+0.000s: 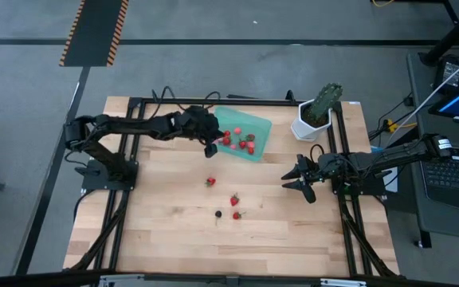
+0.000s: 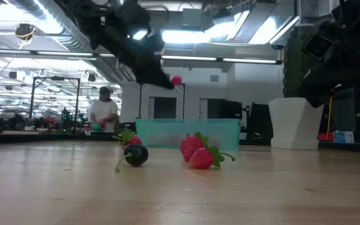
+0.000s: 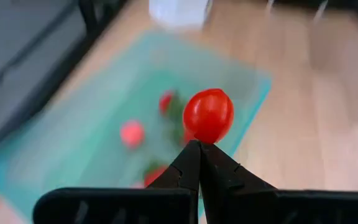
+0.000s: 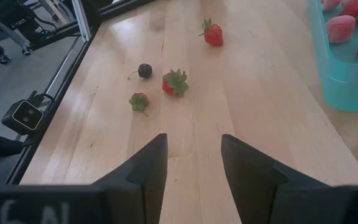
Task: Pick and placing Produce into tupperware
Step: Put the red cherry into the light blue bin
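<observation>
Red berry (image 3: 208, 115) clenched at left pincer (image 3: 199, 147) tips above teal tupperware (image 3: 241, 81), right pincer (image 4: 192, 163) released.

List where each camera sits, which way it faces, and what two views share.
High view: overhead, straight down; both arms, tupperware.
Low view: table height, level across; left arm above, a person behind.
Left wrist view: looks past the shut left gripper pinching a red berry over the tupperware.
Right wrist view: looks past the open right gripper at loose berries.
Shared: the dark berry shows in high, low and right wrist views.
</observation>
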